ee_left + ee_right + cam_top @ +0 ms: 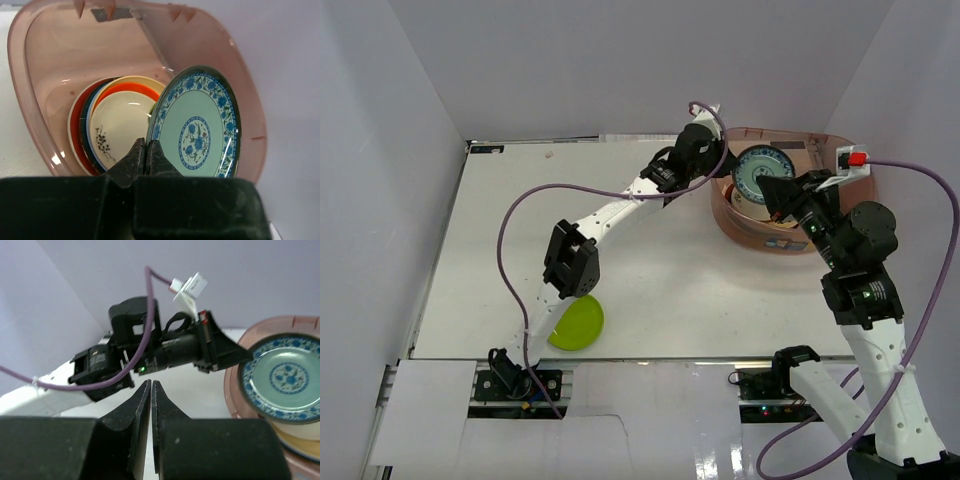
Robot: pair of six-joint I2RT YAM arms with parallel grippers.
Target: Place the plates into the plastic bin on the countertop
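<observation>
My left gripper (146, 150) is shut on the left rim of the blue-patterned plate (197, 125) and holds it tilted inside the plastic bin (45, 100), over a stack of plates. The top plate of the stack is cream with a dark flower sprig (120, 125); orange-red and dark rims show under it. In the top view the left gripper (730, 173) holds the plate (760, 175) in the bin (745, 235) at the back right of the countertop (660, 270). A lime green plate (577, 323) lies near the front edge. My right gripper (151, 390) is shut and empty, just beside the bin (232, 390).
The left arm (610, 215) stretches diagonally across the countertop, its purple cable looping over the left half. The right gripper (772, 192) hovers at the bin's near side, close to the left gripper (220, 350). Pale grey walls close in the back and sides.
</observation>
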